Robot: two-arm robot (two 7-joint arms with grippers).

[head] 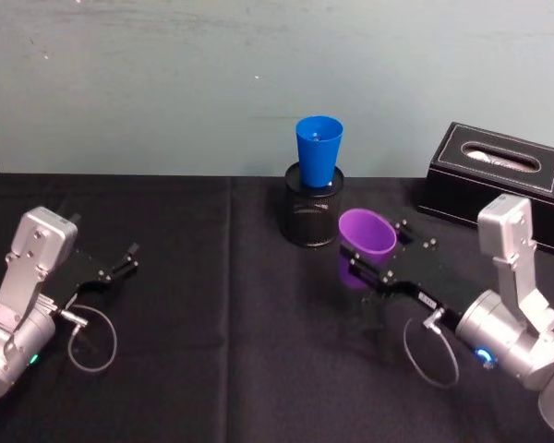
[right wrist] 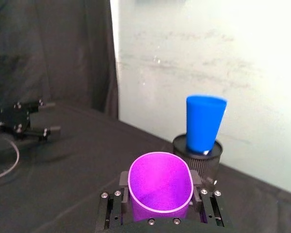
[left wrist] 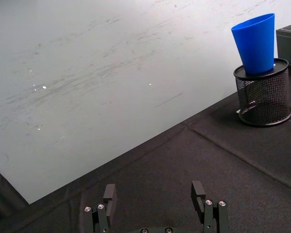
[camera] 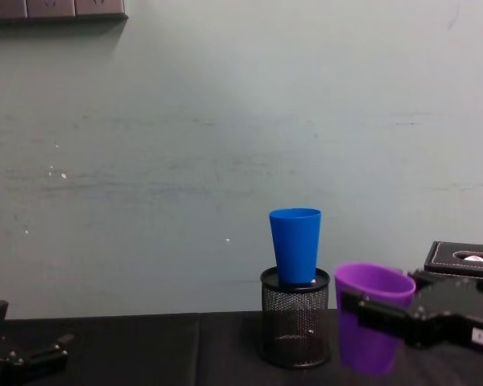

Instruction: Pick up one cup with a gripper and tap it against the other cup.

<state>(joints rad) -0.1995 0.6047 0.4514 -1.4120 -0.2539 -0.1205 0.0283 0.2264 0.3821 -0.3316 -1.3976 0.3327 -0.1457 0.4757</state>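
The purple cup is upright, to the right of and nearer than the blue cup. My right gripper is shut on it, one finger on each side of the cup. The right wrist view shows the purple cup's mouth between the fingers, with the blue cup a short way beyond. The blue cup stands on a black mesh holder. In the chest view the purple cup sits low, apart from the holder; I cannot tell whether its base touches the cloth. My left gripper rests open at the left.
A black tissue box stands at the back right, close behind the right arm. The pale wall runs just behind the holder. Black cloth covers the table between the two arms.
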